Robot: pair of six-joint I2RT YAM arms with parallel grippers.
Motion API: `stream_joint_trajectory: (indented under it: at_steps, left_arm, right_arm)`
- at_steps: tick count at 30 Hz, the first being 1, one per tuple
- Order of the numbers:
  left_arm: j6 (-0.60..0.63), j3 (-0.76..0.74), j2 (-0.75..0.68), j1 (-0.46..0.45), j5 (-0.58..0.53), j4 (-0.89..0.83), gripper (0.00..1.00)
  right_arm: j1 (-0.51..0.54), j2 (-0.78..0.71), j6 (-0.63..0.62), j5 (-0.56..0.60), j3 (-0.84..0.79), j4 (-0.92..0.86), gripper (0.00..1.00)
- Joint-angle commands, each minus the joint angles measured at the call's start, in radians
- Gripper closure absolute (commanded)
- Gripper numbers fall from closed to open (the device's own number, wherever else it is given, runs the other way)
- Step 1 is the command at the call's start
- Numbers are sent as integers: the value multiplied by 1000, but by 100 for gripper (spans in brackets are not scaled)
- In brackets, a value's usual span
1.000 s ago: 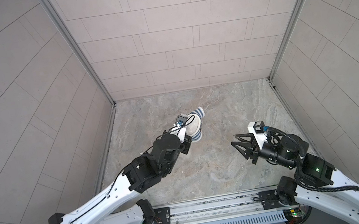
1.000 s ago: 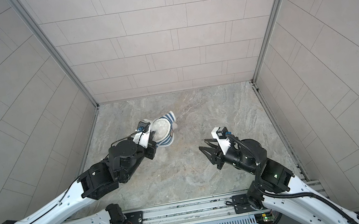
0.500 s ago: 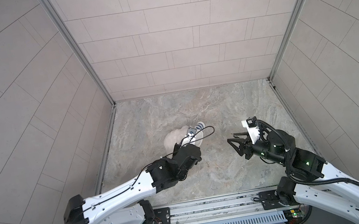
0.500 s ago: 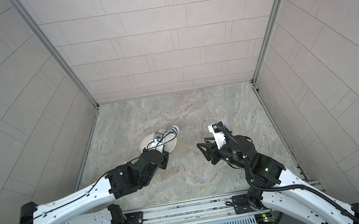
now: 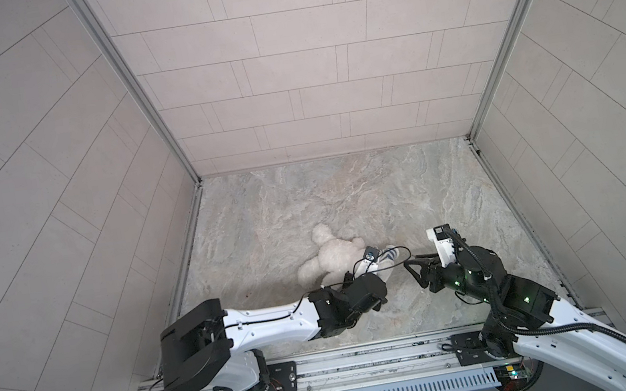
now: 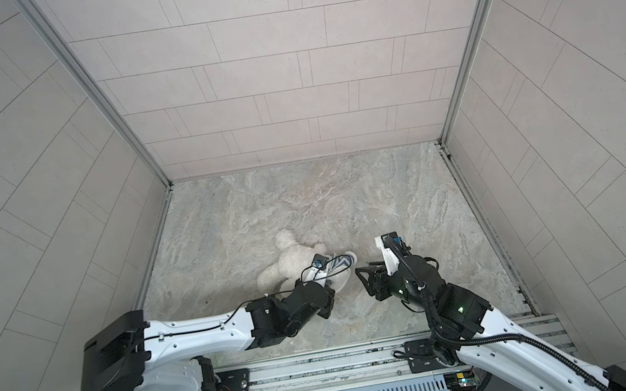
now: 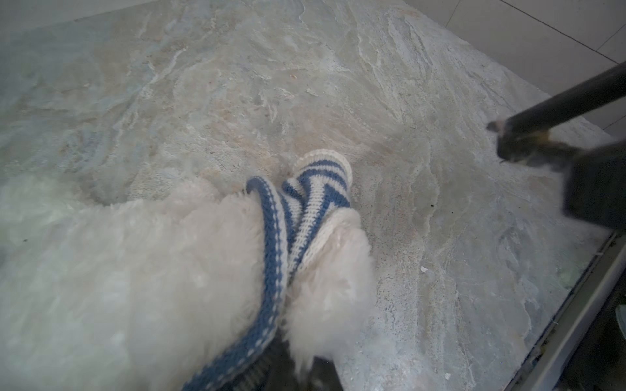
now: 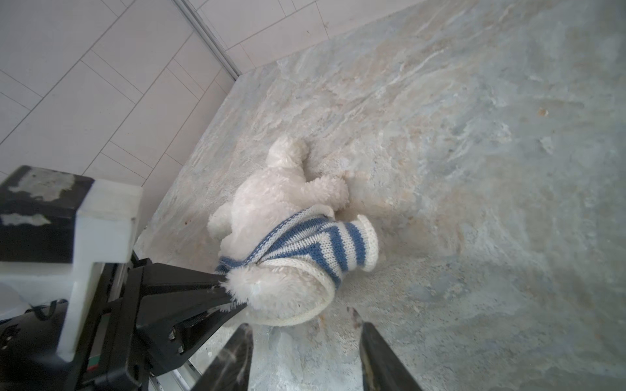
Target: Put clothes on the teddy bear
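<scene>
The teddy bear (image 5: 331, 259) (image 6: 295, 260) (image 8: 271, 189) lies on the marble floor, white and fluffy, left of centre in both top views. A blue-and-white striped shirt (image 5: 387, 256) (image 6: 341, 261) (image 7: 315, 199) (image 8: 321, 243) is bunched around its near end, one sleeve sticking out. My left gripper (image 5: 376, 275) (image 6: 332, 282) (image 8: 226, 287) is shut, pinching the shirt's blue hem together with some fur. My right gripper (image 5: 410, 269) (image 6: 360, 275) (image 8: 299, 321) (image 7: 498, 138) stands open just right of the shirt, low over the floor, nothing between its fingers.
Tiled walls (image 5: 107, 235) close in the floor on the left, back and right. A metal rail (image 5: 370, 364) carrying both arm bases runs along the front edge. Bare marble floor (image 5: 344, 192) lies behind the bear and to the right.
My left arm has swung down and forward, laying the bear and shirt on the floor nearer the front. My right gripper has moved slightly toward the front and stayed open.
</scene>
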Motion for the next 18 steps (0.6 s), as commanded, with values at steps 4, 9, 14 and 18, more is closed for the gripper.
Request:
stream_joint_trajectory:
  at_steps: [4,9,14,18]
  left_arm:
    - [-53,-10,73,-8,145,125,73]
    - [-42,-31,31,-6,273,147,51]
    - [-33,-72,-137,43,376,67,48]
    - [43,-54,-259,179,448,-73,45]
  right_arm:
    - [-7,-15,59,-3,-53,17,47]
    - [-8,-15,74,-51,-84,12,47]
    - [-8,-43,69,-107,-101,-5,43]
    - [-5,-9,121,-167,-168,135,37]
